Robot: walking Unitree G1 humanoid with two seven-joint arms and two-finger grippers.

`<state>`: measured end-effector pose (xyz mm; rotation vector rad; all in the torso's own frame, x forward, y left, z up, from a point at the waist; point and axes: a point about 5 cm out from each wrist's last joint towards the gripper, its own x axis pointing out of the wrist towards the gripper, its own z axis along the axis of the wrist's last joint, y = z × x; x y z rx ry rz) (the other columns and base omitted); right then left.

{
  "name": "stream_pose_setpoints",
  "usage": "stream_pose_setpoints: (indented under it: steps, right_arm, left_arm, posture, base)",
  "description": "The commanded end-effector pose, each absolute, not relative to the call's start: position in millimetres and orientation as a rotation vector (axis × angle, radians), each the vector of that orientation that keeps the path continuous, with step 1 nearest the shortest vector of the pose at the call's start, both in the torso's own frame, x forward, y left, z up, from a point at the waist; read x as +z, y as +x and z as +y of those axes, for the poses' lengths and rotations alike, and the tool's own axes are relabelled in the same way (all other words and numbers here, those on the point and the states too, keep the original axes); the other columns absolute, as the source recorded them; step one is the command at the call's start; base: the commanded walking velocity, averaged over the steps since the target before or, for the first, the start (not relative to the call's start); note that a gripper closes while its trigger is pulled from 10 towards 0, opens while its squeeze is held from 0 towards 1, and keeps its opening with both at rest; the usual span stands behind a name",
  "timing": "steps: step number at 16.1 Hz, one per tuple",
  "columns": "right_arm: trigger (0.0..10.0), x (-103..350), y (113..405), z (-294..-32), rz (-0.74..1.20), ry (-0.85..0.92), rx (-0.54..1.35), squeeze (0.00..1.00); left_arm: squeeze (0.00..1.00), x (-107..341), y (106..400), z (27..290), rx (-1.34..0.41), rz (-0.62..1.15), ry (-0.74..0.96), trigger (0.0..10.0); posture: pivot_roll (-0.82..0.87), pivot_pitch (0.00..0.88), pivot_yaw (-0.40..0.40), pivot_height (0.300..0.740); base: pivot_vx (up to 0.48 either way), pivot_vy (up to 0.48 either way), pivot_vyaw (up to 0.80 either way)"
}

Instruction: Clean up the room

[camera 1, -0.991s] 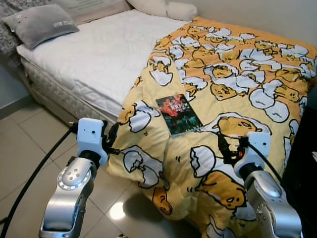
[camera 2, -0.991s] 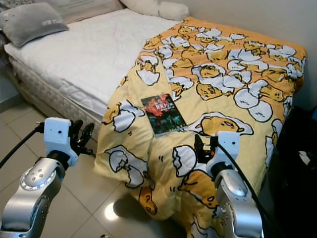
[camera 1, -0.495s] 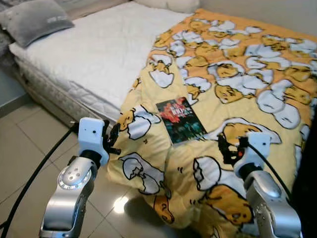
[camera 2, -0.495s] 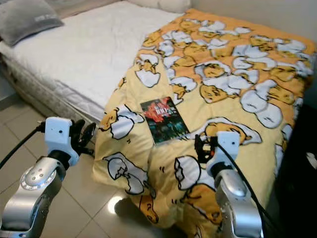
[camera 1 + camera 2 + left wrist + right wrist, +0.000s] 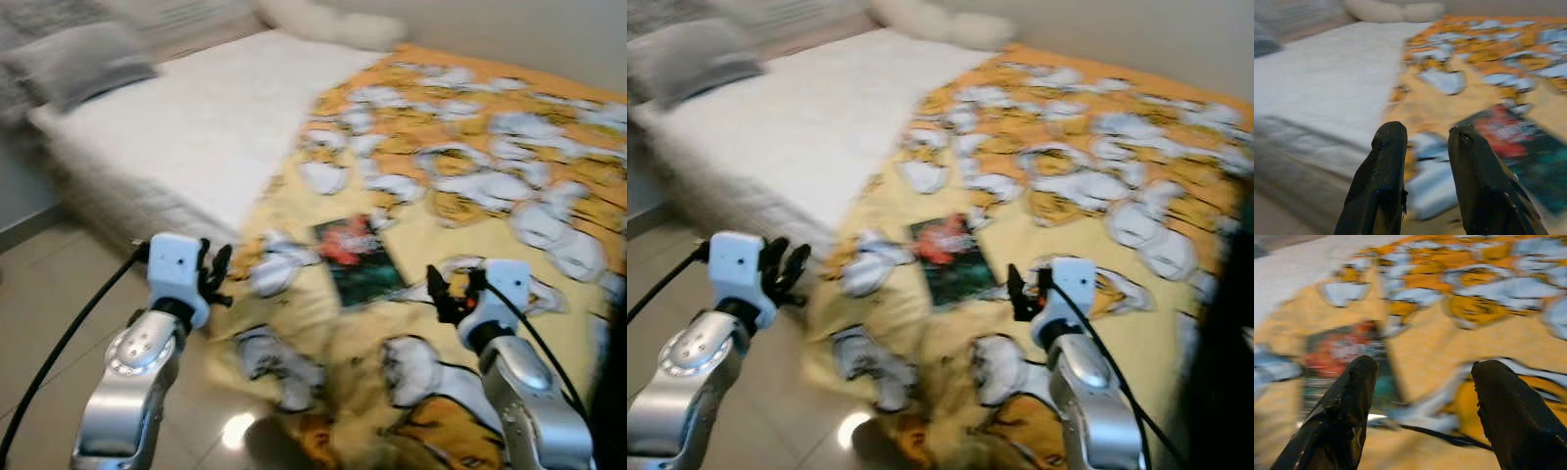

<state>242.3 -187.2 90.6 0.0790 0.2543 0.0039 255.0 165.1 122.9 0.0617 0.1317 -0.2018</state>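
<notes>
Blurred close view along the right gripper (image 5: 1420,382) toward a patterned bed cover and a book.

Two long black fingers (image 5: 1344,416) rise from the near edge, set wide apart with open space between them and nothing held. Beyond them spreads a yellow and orange quilt printed with white and yellow cartoon shapes (image 5: 1459,298), smeared by motion. A dark rectangular book with a red and teal cover (image 5: 1334,360) lies flat on the quilt, just beyond one finger, which partly covers it. A strip of white mattress (image 5: 1298,264) shows at the far corner, past the quilt's edge.
</notes>
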Motion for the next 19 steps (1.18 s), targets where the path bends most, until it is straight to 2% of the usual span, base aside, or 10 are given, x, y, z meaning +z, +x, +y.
stream_pose_setpoints:
  steps: [1,7,8,9,10,12,14,19]
  right_arm:
    - [10.0,93.7,244.2,-188.1,0.247,0.080,-0.005,0.00]
    - [10.0,88.9,250.7,-186.4,0.287,0.140,0.031,0.00]
    - [10.0,87.9,254.9,-184.5,0.285,0.144,0.059,0.08]
    - [10.0,87.4,256.8,-183.7,0.285,0.146,0.069,0.31]
    - [10.0,84.9,262.3,-181.3,0.294,0.159,0.098,1.00]
    - [10.0,82.5,272.0,-177.0,0.303,0.202,0.143,1.00]
    - [10.0,75.7,291.2,-163.9,0.370,0.275,0.234,1.00]
    - [10.0,59.2,327.1,-165.6,0.446,0.318,0.161,1.00]
  left_arm:
    - [0.05,123.7,254.7,165.2,-0.210,0.129,0.078,10.0]
    - [0.04,120.4,255.5,164.0,-0.229,0.139,0.085,10.0]
    - [0.04,118.8,255.4,162.7,-0.252,0.147,0.087,10.0]
    - [0.04,118.1,255.5,162.3,-0.261,0.151,0.088,10.0]
    - [0.04,116.2,256.1,162.0,-0.273,0.163,0.091,10.0]
    - [0.04,114.0,258.1,162.8,-0.292,0.180,0.101,10.0]
    - [0.03,115.6,261.2,158.1,-0.383,0.190,0.149,10.0]
    - [0.02,127.6,257.2,151.6,-0.535,0.207,0.117,10.0]
  posture:
    - [-0.04,0.000,0.007,0.740]
    - [-0.04,0.000,-0.007,0.740]
    - [-0.04,0.000,-0.006,0.740]
    - [-0.04,0.000,-0.005,0.740]
    - [-0.04,0.000,-0.002,0.740]
    - [-0.04,0.000,0.001,0.740]
    - [-0.03,0.000,0.006,0.740]
    - [0.01,0.000,0.036,0.740]
  base:
    - [0.244,0.000,0.00]
    - [0.000,0.000,0.00]
    - [0.000,0.000,0.00]
    - [0.000,0.000,0.00]
    - [0.000,0.000,0.00]
    - [0.000,0.000,0.00]
    - [0.000,0.000,0.00]
    - [0.000,0.000,0.00]
